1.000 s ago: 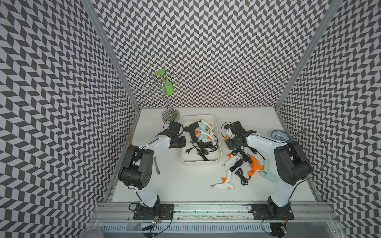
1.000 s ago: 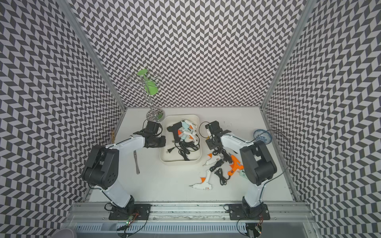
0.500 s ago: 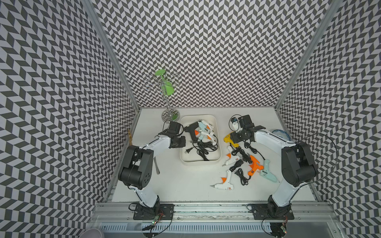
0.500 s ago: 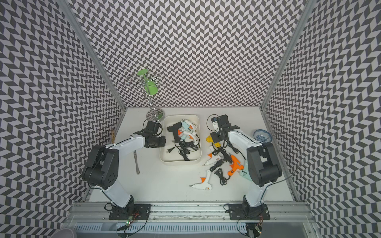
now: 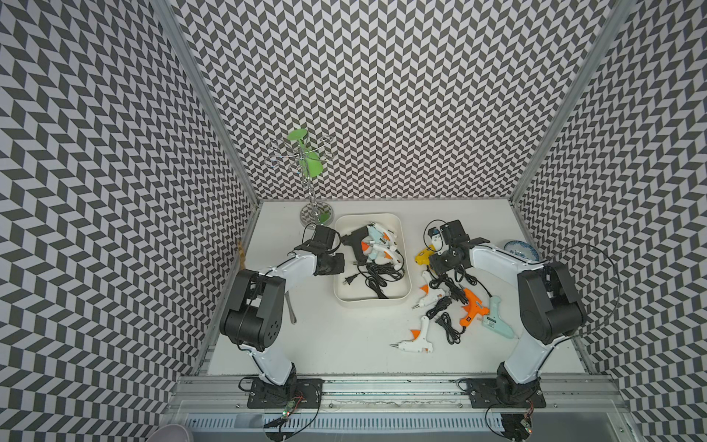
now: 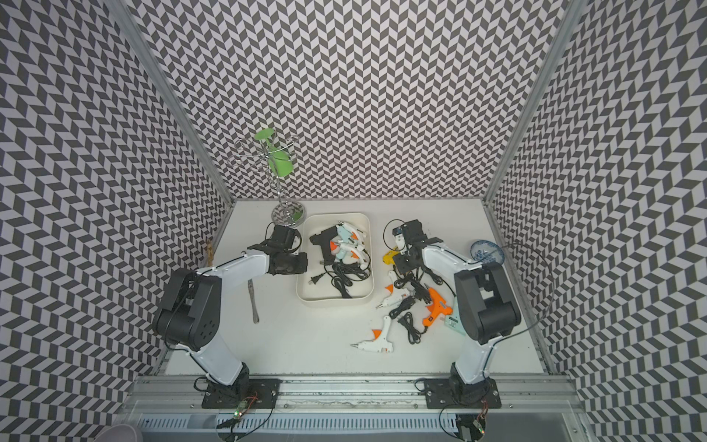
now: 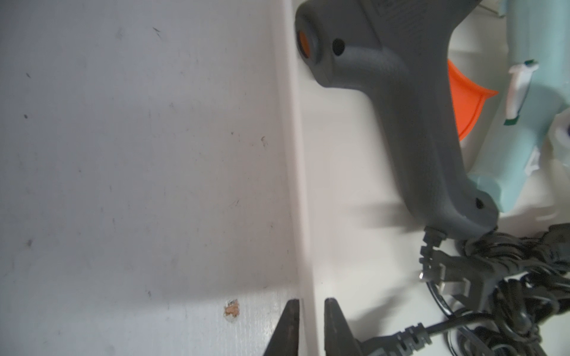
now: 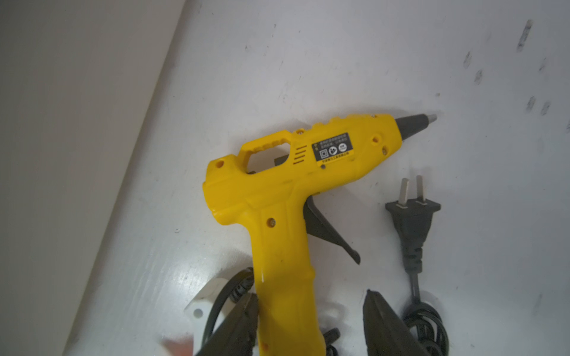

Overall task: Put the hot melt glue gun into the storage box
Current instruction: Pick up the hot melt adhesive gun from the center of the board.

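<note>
Left gripper [image 7: 311, 303]: jaws slightly apart, at side wall of storage box [image 5: 373, 303]
Right gripper [image 8: 310, 296]: jaws apart, straddling handle of yellow glue gun [image 8: 277, 197]; one finger against handle, gap at other
Yellow glue gun: flat on table [image 5: 344, 344], outside storage box, just beside it
Grey glue gun [image 7: 401, 108]: inside storage box
</note>
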